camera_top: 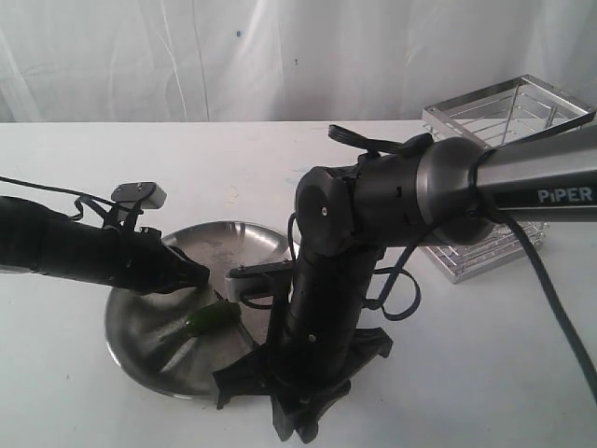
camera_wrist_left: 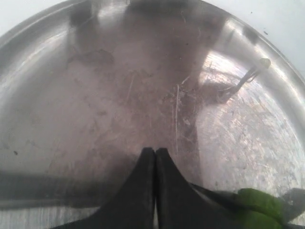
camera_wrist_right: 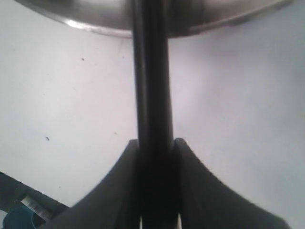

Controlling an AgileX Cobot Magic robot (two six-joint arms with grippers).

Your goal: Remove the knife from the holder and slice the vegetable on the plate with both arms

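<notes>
two black arms work over a white tabletop (camera_top: 84,392).

right arm (camera_top: 326,271): upper segment lies in from the right edge and bends at mid-frame. the forearm slopes steeply down to the tabletop by the plate's near-right rim.

left arm (camera_top: 65,247): low and close to level from the left edge, its end over the plate.

holder (camera_top: 508,177): chrome wire basket, upright at the back right of the tabletop. well apart from the plate, partly behind the right arm.

plate (camera_top: 131,327): round steel, flat on the tabletop left of centre, scuffed and reflective.

knife (camera_wrist_right: 152,95): clamped in the right hand (camera_wrist_right: 155,143), one finger against each side of the dark shaft. long axis runs straight out from between the fingers, in line with the hand, over bare tabletop. the far end crosses the plate's rim. which end is the point: cannot tell, too dark and blurred.

left hand (camera_wrist_left: 155,151): fingers pressed together with nothing between them, tips close over the plate's floor.

vegetable (camera_top: 211,320): green pepper lying on the near-right part of the plate, between the left hand's tip and the right forearm. long axis runs roughly across the exterior view, right end a little further back. in the left wrist view it sits just beside the closed fingers; contact: cannot tell.
</notes>
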